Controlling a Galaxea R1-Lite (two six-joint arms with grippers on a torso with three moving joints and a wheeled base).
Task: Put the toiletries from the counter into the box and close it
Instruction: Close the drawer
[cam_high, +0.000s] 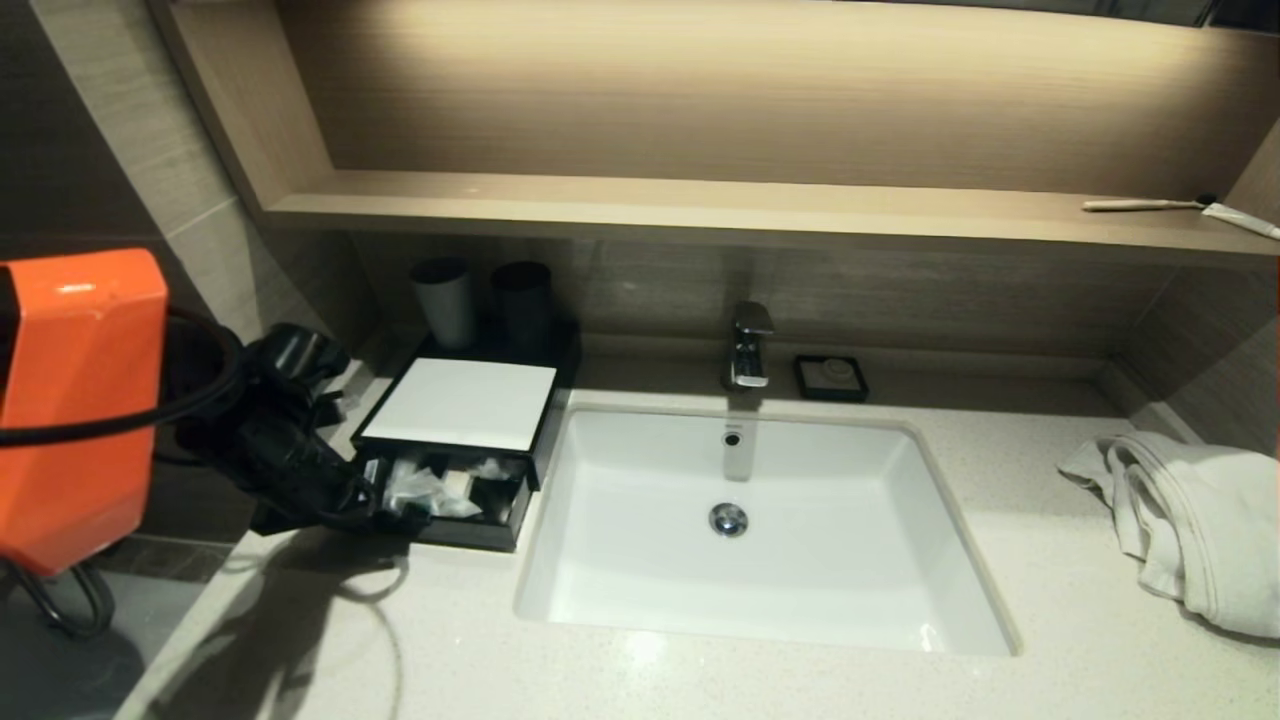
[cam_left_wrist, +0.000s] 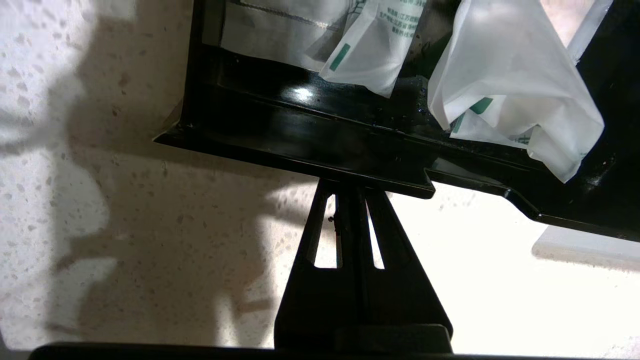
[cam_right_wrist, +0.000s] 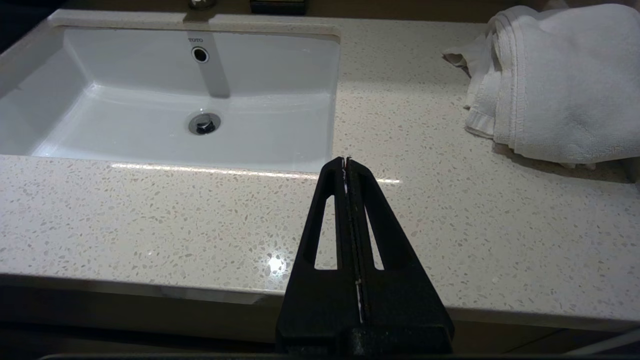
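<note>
- I have the left claw (cam_left_wrist: 350, 187) pinched fully together and holding nothing; its tip sits against the outer face of the drawer front (cam_left_wrist: 320, 150), or just short of it. I cannot confirm contact.
- The box (cam_high: 462, 402) stands on the counter (cam_high: 700, 680) left of the sink (cam_high: 975, 585), with its black drawer (cam_high: 470, 532) pulled out toward me.
- The toiletries (cam_high: 425, 490) already lie inside the open drawer: white packets with green print, one crumpled pack (cam_left_wrist: 510, 85) rising above the front wall in the wrist view.
- Key relation: the drawer's front wall runs along the claw's pointing direction, almost straight down, and the box body lies off to the side. In my judgement, a level push toward the box, across the claw's own axis, should slide the drawer home.
- The claw meets the wall left of its notched middle, so I expect some risk of skewing. Risk: the tall crumpled pack may snag under the white top panel.
- The right claw (cam_right_wrist: 348, 165) is parked, pressed shut, over bare counter in front of the sink, near a towel (cam_right_wrist: 555, 85). The left arm is nearer.
</note>
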